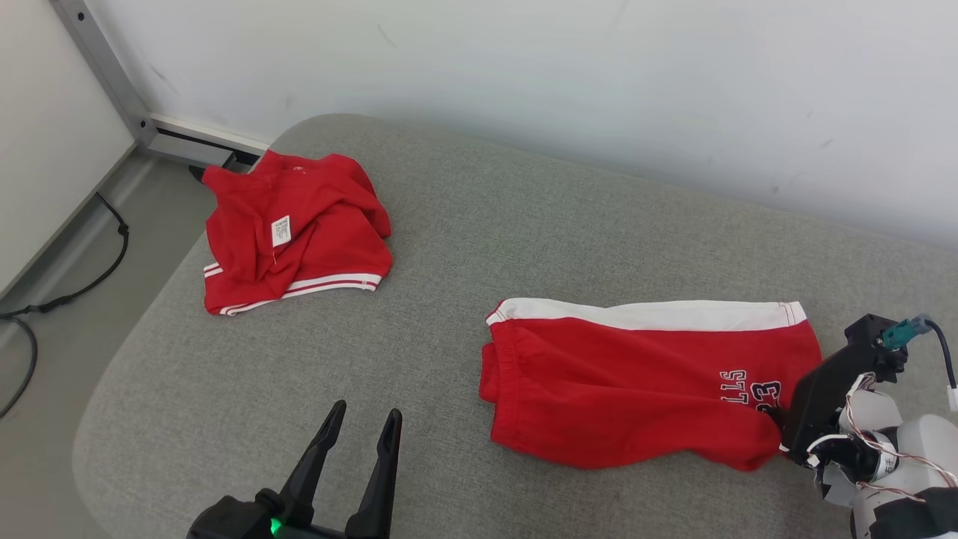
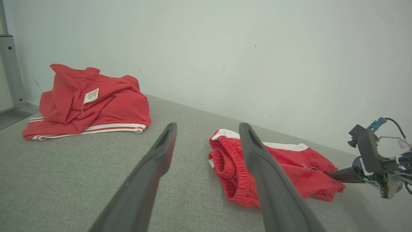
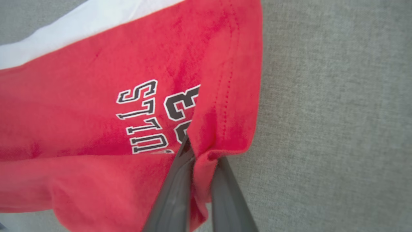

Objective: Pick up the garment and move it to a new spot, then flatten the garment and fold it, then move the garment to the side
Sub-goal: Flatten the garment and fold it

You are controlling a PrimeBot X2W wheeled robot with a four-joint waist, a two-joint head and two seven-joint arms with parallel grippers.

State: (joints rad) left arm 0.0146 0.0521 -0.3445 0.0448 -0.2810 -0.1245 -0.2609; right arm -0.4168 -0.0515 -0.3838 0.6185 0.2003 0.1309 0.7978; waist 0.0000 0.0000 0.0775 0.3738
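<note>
- The right fingers (image 3: 178, 183) pinch only a thin fold at the hem corner of the red shorts (image 1: 636, 382), lower right of the frame; so little cloth could slip free on a lift.
- The left fingers (image 1: 322, 449) hang spread and empty at bottom centre, so the waistband end may drag and bunch.
- A second red garment (image 1: 296, 232), upper left on the grey cushion (image 1: 486, 224), takes up room there.

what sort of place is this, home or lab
Likely a lab or test room: a grey fabric-covered padded platform against a bare white wall, a loose black cable on the floor, and red shorts with a white stripe.
</note>
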